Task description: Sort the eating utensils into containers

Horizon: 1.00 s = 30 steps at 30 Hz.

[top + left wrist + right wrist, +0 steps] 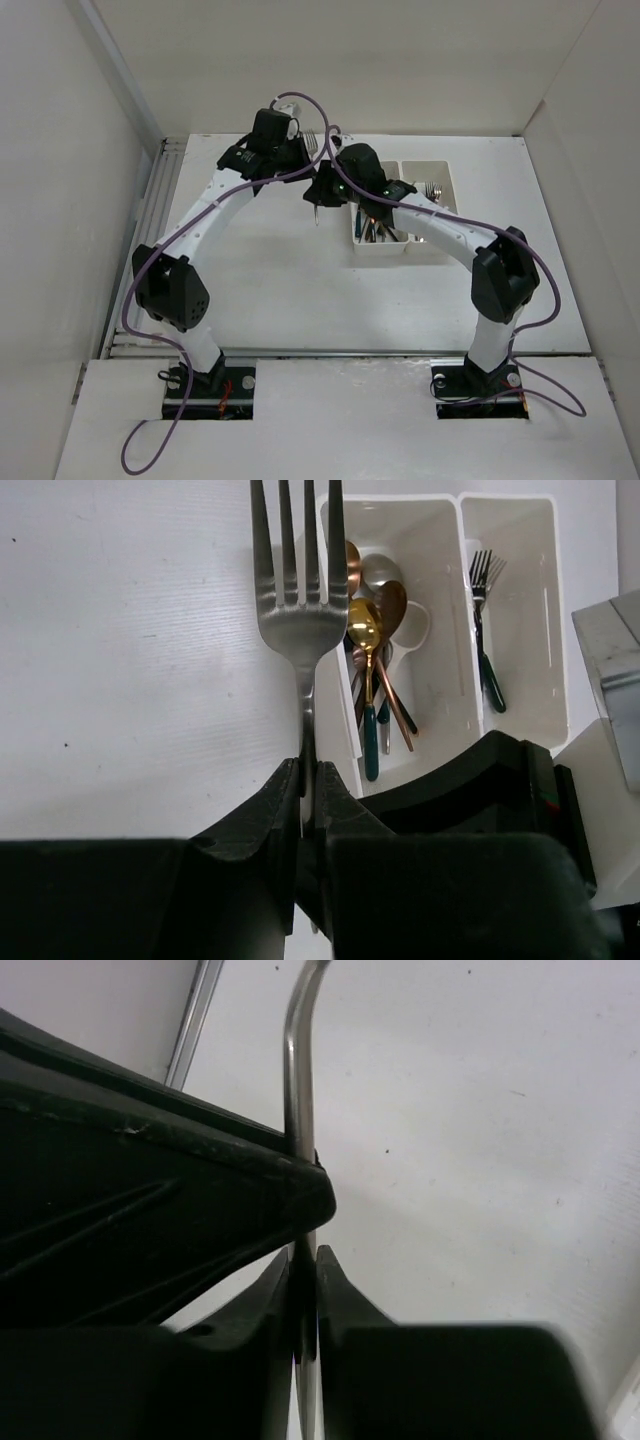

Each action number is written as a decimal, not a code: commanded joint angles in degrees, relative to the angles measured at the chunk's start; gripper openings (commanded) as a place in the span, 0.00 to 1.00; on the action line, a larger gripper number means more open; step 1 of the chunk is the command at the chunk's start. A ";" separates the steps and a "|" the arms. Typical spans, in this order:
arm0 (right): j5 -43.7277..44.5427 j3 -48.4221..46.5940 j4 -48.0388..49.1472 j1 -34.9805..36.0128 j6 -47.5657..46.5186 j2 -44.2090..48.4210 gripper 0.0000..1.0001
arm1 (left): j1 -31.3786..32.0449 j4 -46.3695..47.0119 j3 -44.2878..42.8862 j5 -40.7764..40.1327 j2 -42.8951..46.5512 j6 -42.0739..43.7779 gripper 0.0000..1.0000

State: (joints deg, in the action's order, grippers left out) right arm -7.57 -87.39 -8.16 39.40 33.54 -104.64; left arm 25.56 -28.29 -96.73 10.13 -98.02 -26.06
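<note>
we saw the left pincer [308, 780] squeezed shut on a silver fork [300, 620]. it held the fork by the thin neck just under the prongs. the prongs pointed away from the wrist camera, over the worktop [130, 660]. the right pincer [305, 1275] was shut tight too, on the fork's bare handle, right next to the left one. so both held the same fork, just beside the two white bins [440, 540]. the bin nearer the fork had gold, copper and silver spoons [365, 630] in it. the other bin had forks [485, 630] with dark handles.
</note>
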 commanded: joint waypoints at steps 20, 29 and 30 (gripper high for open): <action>22.42 5.65 -18.90 -21.72 -25.97 12.45 0.00 | -4.99 3.51 4.17 0.06 5.47 1.10 1.00; 26.20 11.55 -14.95 -23.84 -24.31 4.02 0.01 | -5.52 4.04 4.71 1.65 5.47 1.10 1.00; 26.73 11.55 -15.65 -23.84 -23.44 2.44 0.11 | -5.52 4.04 5.23 1.65 5.47 1.10 1.00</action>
State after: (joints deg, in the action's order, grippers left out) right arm 16.19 -75.26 -24.21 15.09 9.89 -100.62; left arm 19.86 -25.89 -92.20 11.00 -95.64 -25.65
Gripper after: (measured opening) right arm 0.145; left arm 0.997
